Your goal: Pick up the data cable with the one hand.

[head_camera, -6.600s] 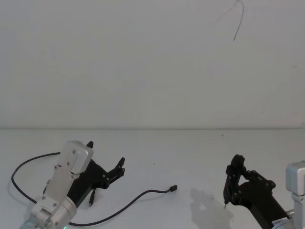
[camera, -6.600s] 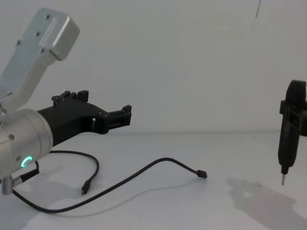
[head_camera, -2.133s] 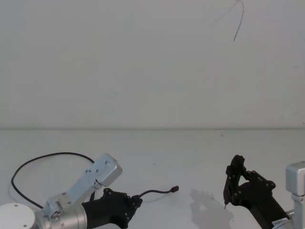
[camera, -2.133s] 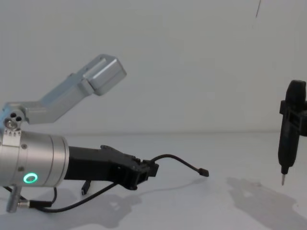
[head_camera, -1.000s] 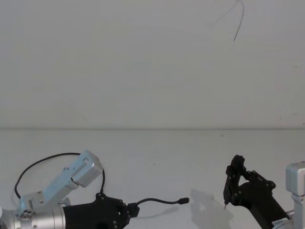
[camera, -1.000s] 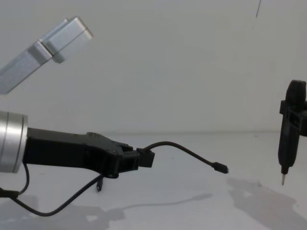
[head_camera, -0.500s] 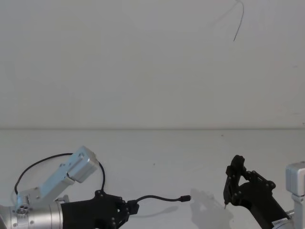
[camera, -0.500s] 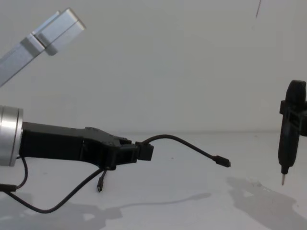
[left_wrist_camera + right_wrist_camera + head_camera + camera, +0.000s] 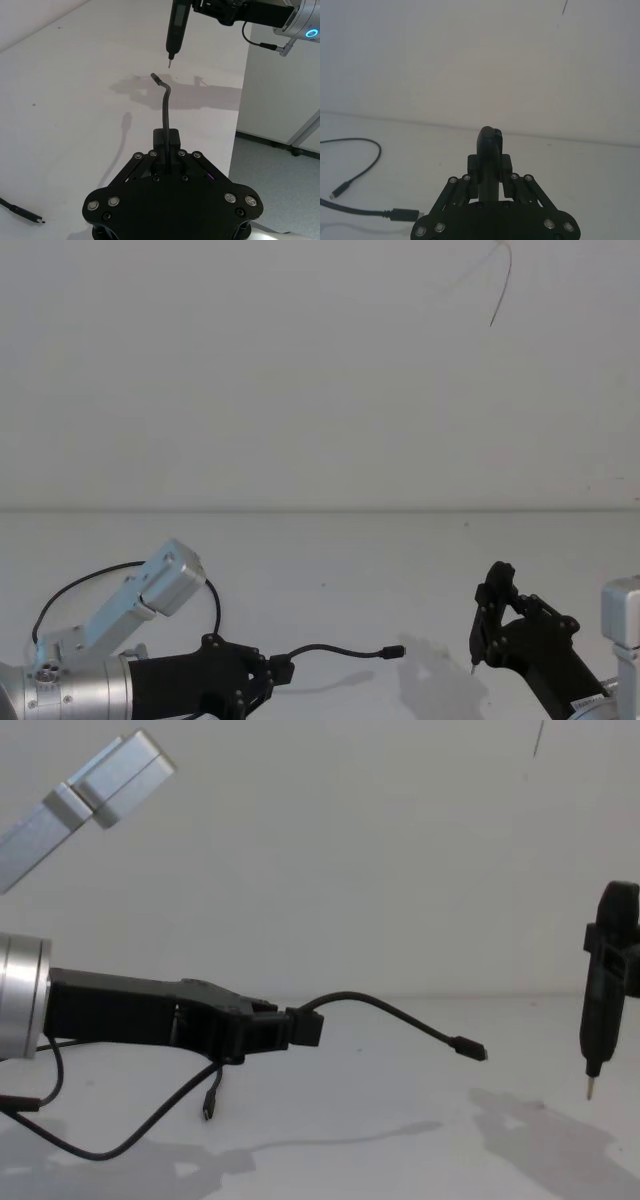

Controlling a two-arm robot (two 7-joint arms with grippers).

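The left hand (image 9: 305, 1028) is pinched shut on the data cable (image 9: 400, 1013), lifted above the counter (image 9: 400, 1160); the cable looks light, thin and floppy, so hold it near a plug; the right hand (image 9: 605, 982) waits well apart.

My head looks down, my chest low across the table (image 9: 350, 1085), each wrist close behind its jaws; all share the data cable (image 9: 165, 112).

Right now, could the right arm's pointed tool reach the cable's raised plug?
Probably yes: the plug of the data cable sticks out in open air toward the pointed tool, nothing between them.
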